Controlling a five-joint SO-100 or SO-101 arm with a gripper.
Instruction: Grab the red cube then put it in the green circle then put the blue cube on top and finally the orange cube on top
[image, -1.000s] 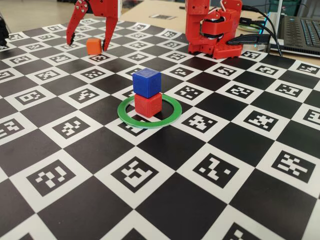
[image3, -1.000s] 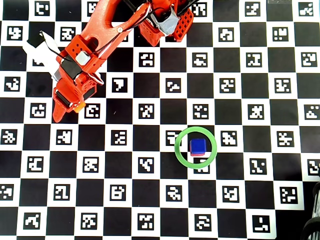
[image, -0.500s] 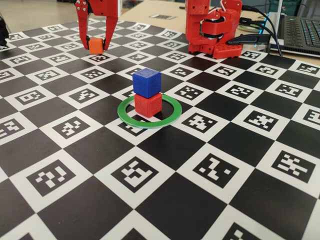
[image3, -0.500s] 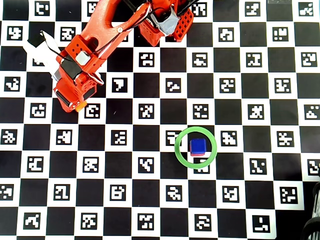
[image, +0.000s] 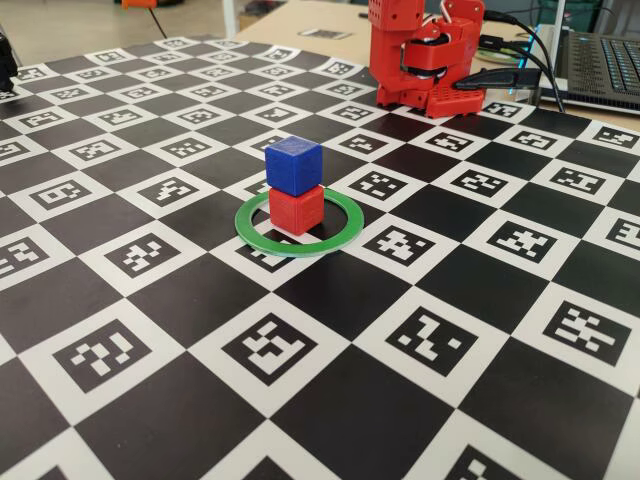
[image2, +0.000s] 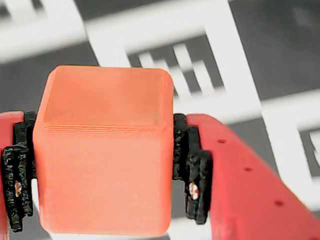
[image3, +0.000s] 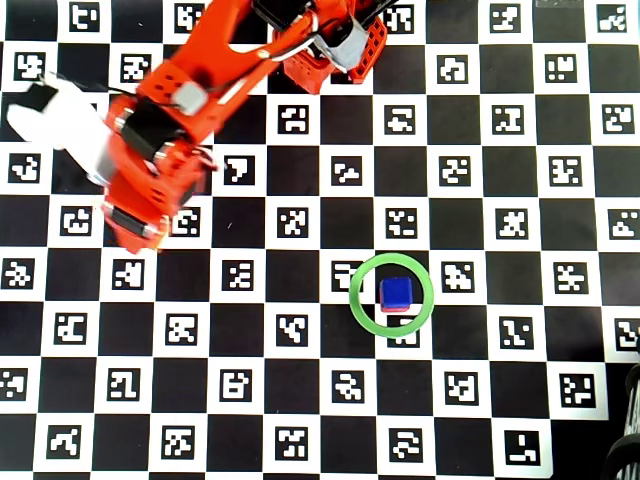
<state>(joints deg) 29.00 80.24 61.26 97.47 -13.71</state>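
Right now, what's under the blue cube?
The red cube sits directly under the blue cube, inside the green circle. In the overhead view the blue cube covers it almost fully; only a thin red edge shows.

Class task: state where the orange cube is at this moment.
In the wrist view the orange cube is clamped between the gripper's black-padded fingers, lifted above the checkered board.

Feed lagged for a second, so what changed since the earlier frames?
The gripper closed on the orange cube and lifted it off the board. Unchanged: the blue cube sits on the red cube inside the green circle.
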